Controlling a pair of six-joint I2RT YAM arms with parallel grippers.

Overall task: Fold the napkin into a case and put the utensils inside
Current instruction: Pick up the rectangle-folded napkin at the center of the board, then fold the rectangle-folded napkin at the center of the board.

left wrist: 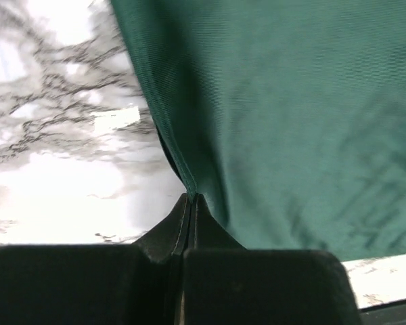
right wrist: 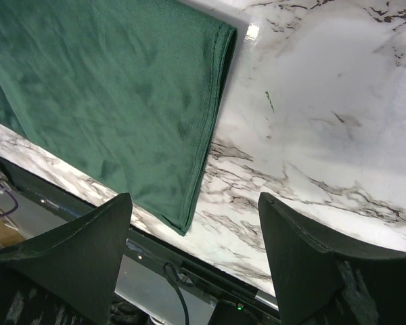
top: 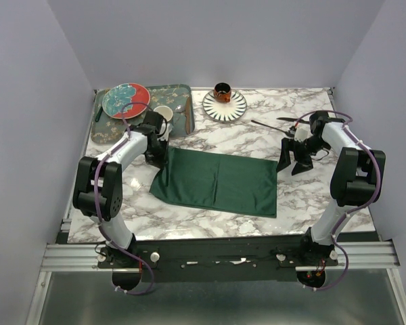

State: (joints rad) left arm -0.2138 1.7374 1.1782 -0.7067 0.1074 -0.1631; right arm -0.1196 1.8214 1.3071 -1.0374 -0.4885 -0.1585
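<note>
The dark green napkin (top: 216, 181) lies spread on the marble table as a wide rectangle, not a narrow case. The middle of its left edge is raised off the table. My left gripper (top: 160, 153) is shut on that edge, and the left wrist view shows the hem pinched between the closed tips (left wrist: 191, 198) with the napkin (left wrist: 291, 122) hanging away from them. My right gripper (top: 294, 160) stands open just off the napkin's right edge. In the right wrist view its fingers (right wrist: 195, 198) hold nothing, beside the napkin's far-right corner. The black utensils (top: 269, 126) lie behind the right gripper.
A green tray (top: 183, 91) at the back left holds a red and teal plate (top: 125, 100), a white cup (top: 163, 114) and a silver spoon (top: 180, 108). A striped plate (top: 233, 108) carries a small cup (top: 222, 90). The table's front edge (right wrist: 216, 254) runs well in front of the right gripper.
</note>
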